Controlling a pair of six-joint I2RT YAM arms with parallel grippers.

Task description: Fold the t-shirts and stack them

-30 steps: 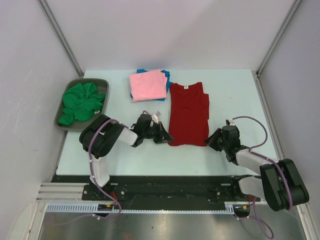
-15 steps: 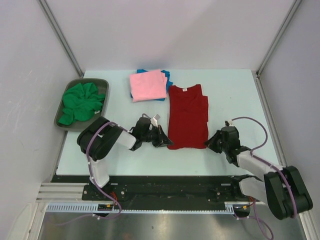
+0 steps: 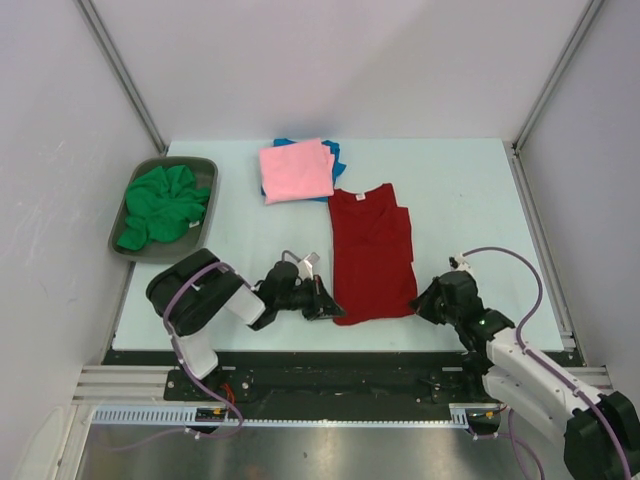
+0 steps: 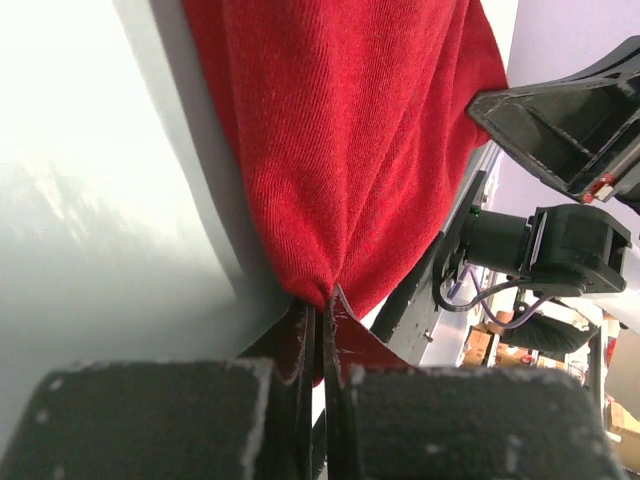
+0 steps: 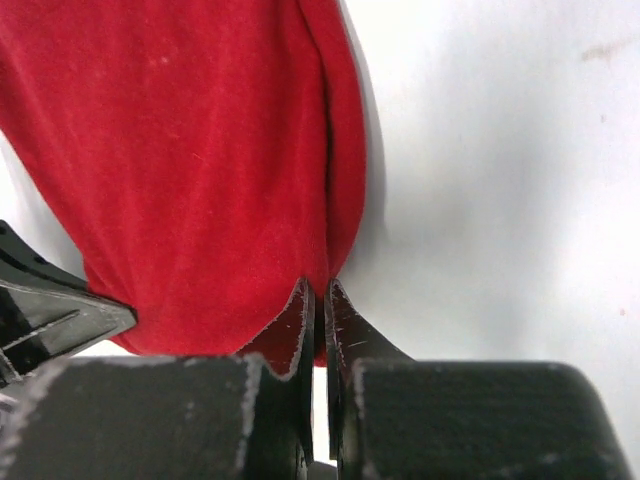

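Only partway: clamps near-edge corners of dark red cloth t-shirt [image 3: 372, 250] in fully closed left gripper [image 4: 320, 300] and right gripper [image 5: 320, 290], folded pink cloth t-shirt [image 3: 296, 170] stacked at far edge, crumpled green cloth t-shirt [image 3: 163, 203] pending.

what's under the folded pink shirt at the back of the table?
A blue shirt: only its far and right edges peek out from beneath the pink shirt. The rest of it is covered, as is anything else that might lie below.
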